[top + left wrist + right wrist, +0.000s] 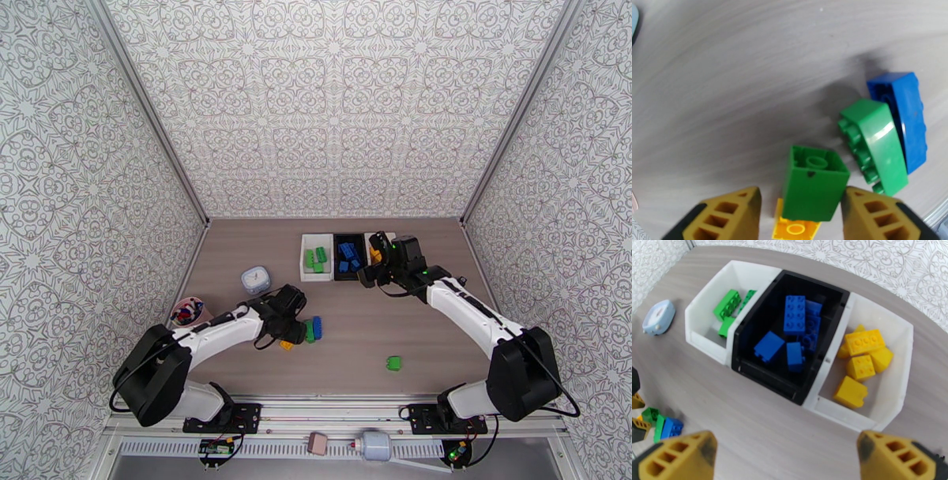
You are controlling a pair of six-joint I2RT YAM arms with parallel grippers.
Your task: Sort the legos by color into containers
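The grey-brown wood-grain table [355, 347] carries 3 small open plastic bins [805, 400] side by side at its far edge. A round pale-blue object [255, 279] and a pink cup [187, 311] sit to the left. Nearer lies a cluster of green, blue and yellow studded bricks [310, 330], with 1 lone green brick [393, 363] well apart to its right.

Top cam overhead; wrist cams close-up; top+R: bins [314, 239] [766, 378]

Lab test cell: patterned walls [340, 103] around a wood-grain table [355, 331].
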